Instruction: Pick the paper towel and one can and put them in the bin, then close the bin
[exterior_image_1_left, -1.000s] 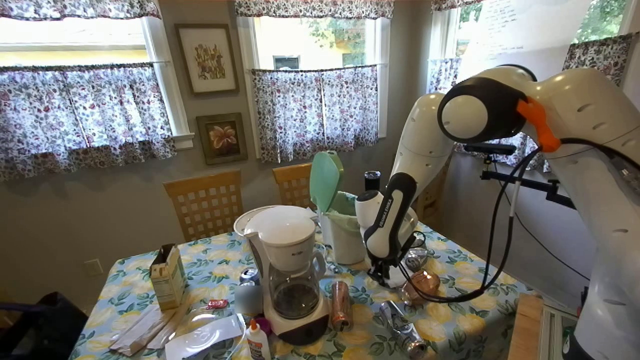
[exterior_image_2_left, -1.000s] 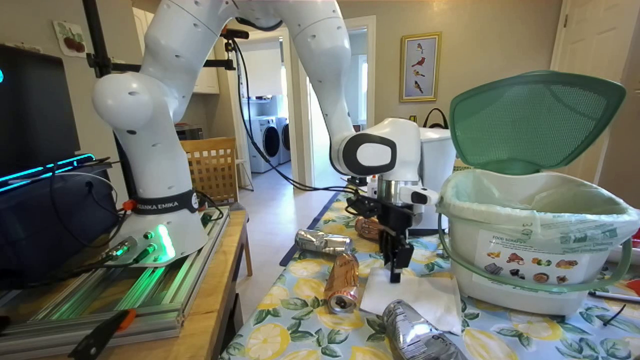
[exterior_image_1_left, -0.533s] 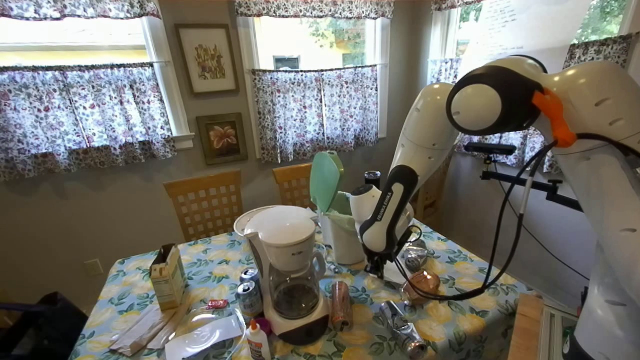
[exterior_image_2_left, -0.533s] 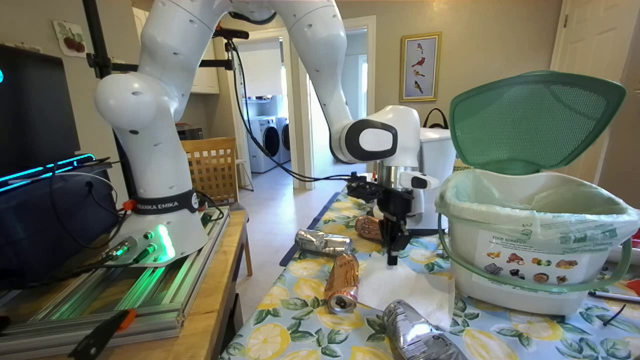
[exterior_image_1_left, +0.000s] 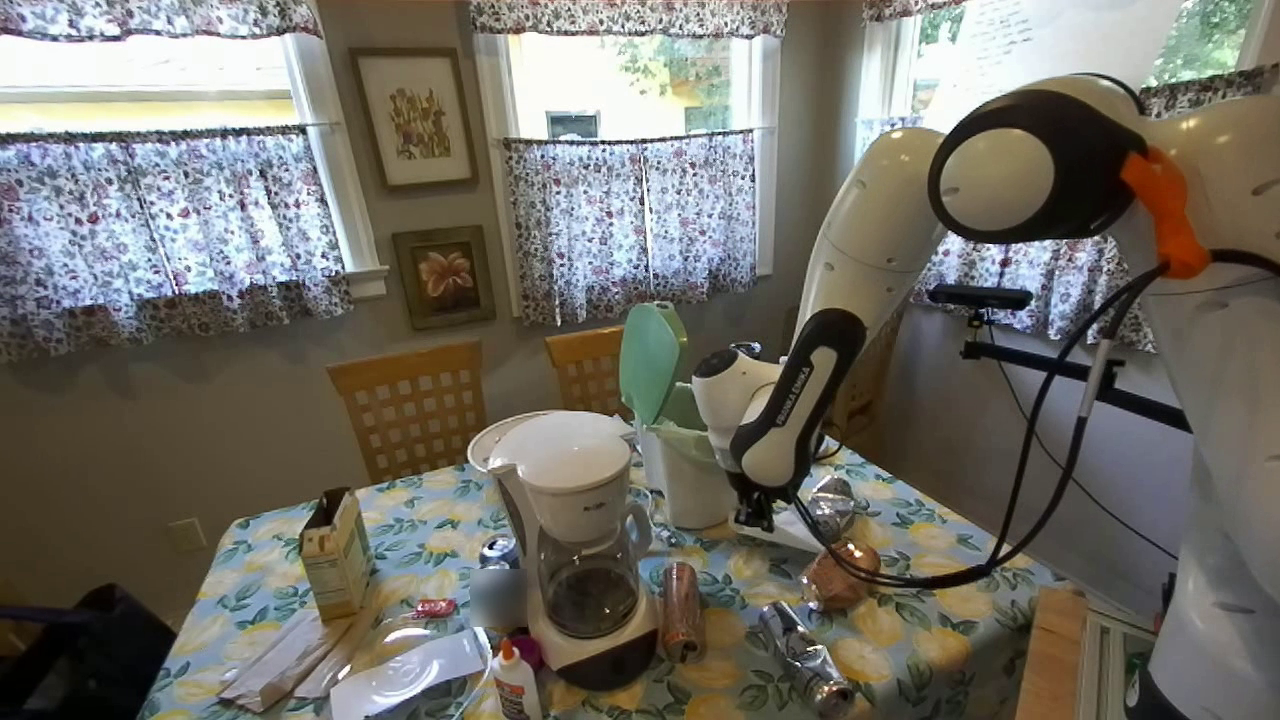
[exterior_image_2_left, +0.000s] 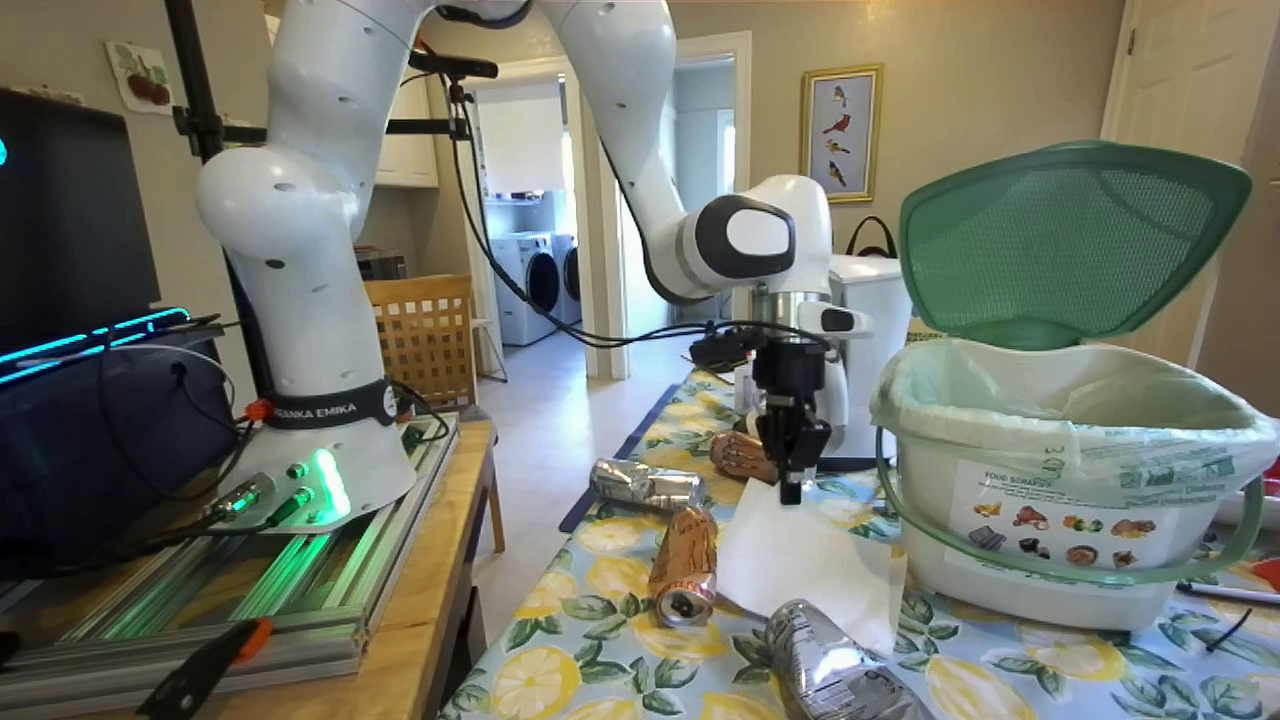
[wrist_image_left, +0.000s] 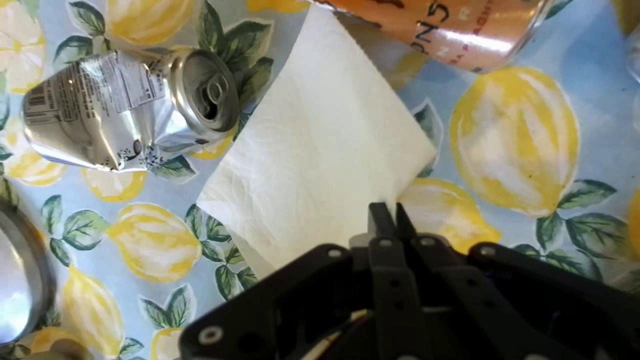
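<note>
Paper towel (wrist_image_left: 320, 140), one edge tight in the jaws, beside the open bin (exterior_image_2_left: 1060, 500)

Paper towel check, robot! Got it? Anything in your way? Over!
Fingers closed on paper towel. Bin lid open. Possible snags: orange can, crumpled silver can close beside paper towel.

Over the tabletop (exterior_image_2_left: 600, 650), with an edge between the tips of the tool (wrist_image_left: 393, 212): paper towel (wrist_image_left: 320, 135). Between nine and ten o'clock from it in the wrist view: one can (wrist_image_left: 130, 110); between one and two: a second can (wrist_image_left: 450, 30). In an exterior view, between two and three o'clock from the towel: bin (exterior_image_2_left: 1060, 530), raised lid (exterior_image_2_left: 1075, 240) at its twelve; at ten: a third can (exterior_image_2_left: 650, 484); at eleven: a fourth can (exterior_image_2_left: 738, 456). In an exterior view, at two o'clock from the coffee maker (exterior_image_1_left: 575, 515) and behind: the bin; at nine: a carton (exterior_image_1_left: 338, 560); at seven: a bottle (exterior_image_1_left: 515, 682).
</note>
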